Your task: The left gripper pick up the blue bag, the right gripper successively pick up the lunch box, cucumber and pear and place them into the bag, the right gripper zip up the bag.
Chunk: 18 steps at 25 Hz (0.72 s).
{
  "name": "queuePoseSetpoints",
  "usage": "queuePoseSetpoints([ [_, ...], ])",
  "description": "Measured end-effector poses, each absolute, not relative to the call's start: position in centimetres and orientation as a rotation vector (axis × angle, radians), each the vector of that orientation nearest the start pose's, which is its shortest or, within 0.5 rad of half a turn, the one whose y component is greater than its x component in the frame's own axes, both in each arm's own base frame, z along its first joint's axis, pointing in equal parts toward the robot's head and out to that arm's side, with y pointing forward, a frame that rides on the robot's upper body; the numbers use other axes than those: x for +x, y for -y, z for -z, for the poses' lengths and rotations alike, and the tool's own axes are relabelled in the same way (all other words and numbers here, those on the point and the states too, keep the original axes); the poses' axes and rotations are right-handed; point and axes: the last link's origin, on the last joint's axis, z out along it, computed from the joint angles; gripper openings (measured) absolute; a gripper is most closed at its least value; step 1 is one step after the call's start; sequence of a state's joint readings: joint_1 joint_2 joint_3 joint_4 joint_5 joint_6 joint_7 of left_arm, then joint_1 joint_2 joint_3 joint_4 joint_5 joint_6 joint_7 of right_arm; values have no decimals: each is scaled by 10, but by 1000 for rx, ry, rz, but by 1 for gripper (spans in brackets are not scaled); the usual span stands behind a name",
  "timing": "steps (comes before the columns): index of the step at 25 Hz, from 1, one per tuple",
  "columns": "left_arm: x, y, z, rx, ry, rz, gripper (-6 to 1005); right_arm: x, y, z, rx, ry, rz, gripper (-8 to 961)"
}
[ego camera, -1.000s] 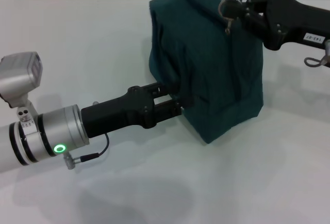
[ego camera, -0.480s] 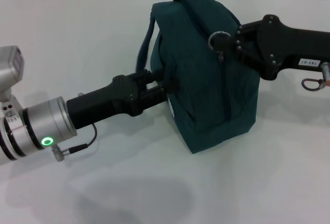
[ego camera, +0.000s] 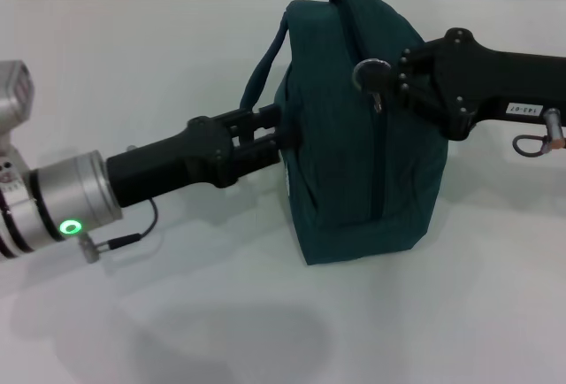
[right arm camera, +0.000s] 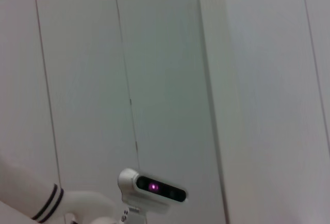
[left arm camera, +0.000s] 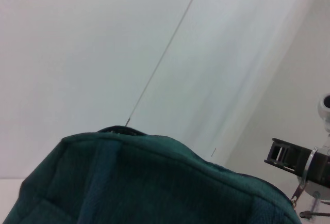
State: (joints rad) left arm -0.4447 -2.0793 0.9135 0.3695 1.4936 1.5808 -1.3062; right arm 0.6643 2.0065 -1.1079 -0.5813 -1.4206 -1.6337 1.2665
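Two grippers meet at the blue bag (ego camera: 363, 127), which stands upright mid-table. The left gripper (ego camera: 279, 132) clamps its side from nine o'clock. The right gripper (ego camera: 382, 83) pinches the zipper pull (ego camera: 378, 101) from three o'clock, where the zipper line runs down toward six.

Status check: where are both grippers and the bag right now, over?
Left gripper clamped on blue bag side. Right gripper at the zipper up top. Bag upright on table; nothing in the way.

The dark teal bag (ego camera: 363, 136) stands upright (zipped) on the table (ego camera: 177, 48).
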Motion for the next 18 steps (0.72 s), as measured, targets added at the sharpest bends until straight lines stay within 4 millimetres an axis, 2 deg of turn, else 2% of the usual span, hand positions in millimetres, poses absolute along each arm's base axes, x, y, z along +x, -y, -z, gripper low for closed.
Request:
queuePoseSetpoints([
  [3, -261, -297, 23, -2519, 912, 1202, 559, 163, -354, -4, -2815, -163, -1151, 7],
  [5, -267, -299, 6, -2516, 948, 1161, 559, 164, -354, -4, -2811, -161, -1146, 7],
  [9, -268, -304, -8, -2507, 1015, 1151, 558, 167, -354, -3, -2795, -145, -1135, 7],
  [12, -264, -305, -16, -2526, 1107, 1155, 558, 168, -356, -3, -2782, -137, -1120, 6],
  [18, -244, -302, -31, -2602, 1353, 1196, 557, 171, -357, -3, -2765, -115, -1098, 6],
])
